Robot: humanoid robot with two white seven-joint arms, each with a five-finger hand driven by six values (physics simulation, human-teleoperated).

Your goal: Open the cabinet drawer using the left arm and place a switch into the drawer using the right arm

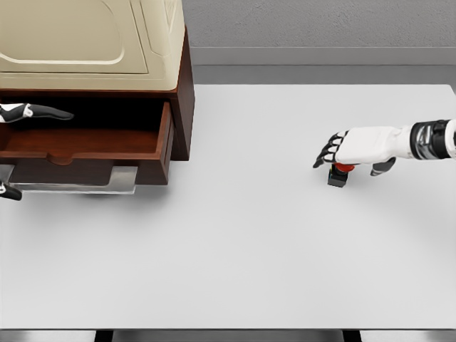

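A wide white table [235, 249] fills the head view. At its far left corner stands a dark wood cabinet [182, 107] with a cream top, and its drawer [85, 146] is pulled out toward the robot, showing an open cavity. The left hand [28, 112] shows only at the picture's left edge, dark fingers lying across the drawer opening; whether it grips anything cannot be told. Well to the right, the right hand [342, 148] reaches in from the right edge and sits directly over the switch [339, 173], a small dark block with a red button, its fingers splayed and drooping around the top, not visibly closed on it. The switch stands upright on the table, just under the palm. The drawer lies far to the left of it, with only bare tabletop between.
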